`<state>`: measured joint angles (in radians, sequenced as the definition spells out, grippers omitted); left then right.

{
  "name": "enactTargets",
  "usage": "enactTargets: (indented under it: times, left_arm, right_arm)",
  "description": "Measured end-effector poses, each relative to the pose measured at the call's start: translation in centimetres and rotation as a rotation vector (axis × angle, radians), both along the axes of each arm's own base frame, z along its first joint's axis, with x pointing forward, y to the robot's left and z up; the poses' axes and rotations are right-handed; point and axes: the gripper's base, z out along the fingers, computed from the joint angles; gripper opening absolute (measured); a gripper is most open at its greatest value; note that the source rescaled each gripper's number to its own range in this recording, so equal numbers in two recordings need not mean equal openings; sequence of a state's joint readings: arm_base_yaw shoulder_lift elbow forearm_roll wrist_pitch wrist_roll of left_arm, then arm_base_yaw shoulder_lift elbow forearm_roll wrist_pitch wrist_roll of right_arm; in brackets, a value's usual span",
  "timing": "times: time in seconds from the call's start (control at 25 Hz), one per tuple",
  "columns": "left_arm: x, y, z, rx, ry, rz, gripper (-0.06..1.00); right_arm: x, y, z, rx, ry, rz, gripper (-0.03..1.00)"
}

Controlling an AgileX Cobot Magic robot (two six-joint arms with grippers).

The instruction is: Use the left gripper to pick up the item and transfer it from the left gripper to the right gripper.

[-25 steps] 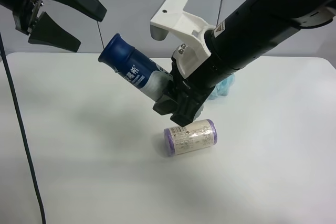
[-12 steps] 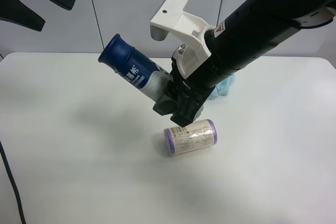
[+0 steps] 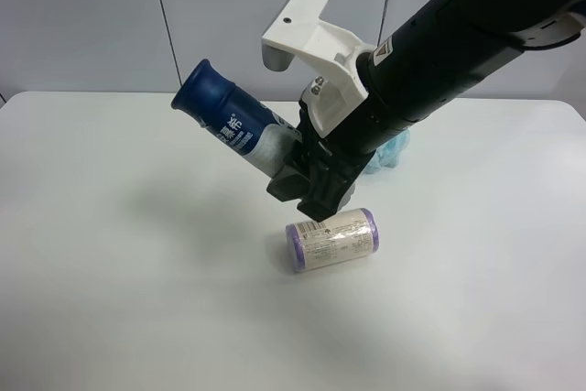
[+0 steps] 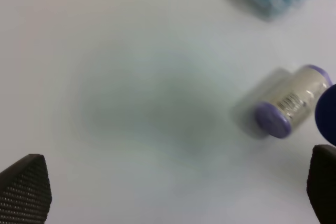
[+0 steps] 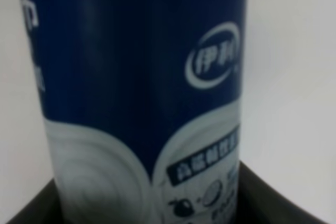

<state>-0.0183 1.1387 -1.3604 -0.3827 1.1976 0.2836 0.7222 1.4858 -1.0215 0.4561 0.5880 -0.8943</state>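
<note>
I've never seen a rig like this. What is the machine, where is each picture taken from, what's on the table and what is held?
It is a robot with two arms, each ending in an end effector, a two-fingered clamp. The wide picture comes from a high camera; the other two from wrist cameras. The right end effector is shut on a blue bottle, tilted above the white table; its camera sees the label close up. The left end effector is open and empty, looking down at the table. There lie a purple-ended roll and a light blue pouf.
</note>
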Motion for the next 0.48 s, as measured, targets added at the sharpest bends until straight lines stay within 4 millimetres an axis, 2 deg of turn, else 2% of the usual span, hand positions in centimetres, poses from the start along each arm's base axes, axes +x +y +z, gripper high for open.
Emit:
enactTargets:
  times: [0.2, 0.48]
  left_arm:
    - [-3.9, 0.9, 0.2, 0.043, -0.105, 0.088, 0.99]
    - [-8.7, 1.4, -2.5, 0.060, -0.199, 0.133, 0.99]
  right_arm:
    - [0.0, 0.0, 0.0, 0.000, 0.001, -0.001, 0.00]
    - [0.0, 0.0, 0.0, 0.000, 0.001, -0.001, 0.00]
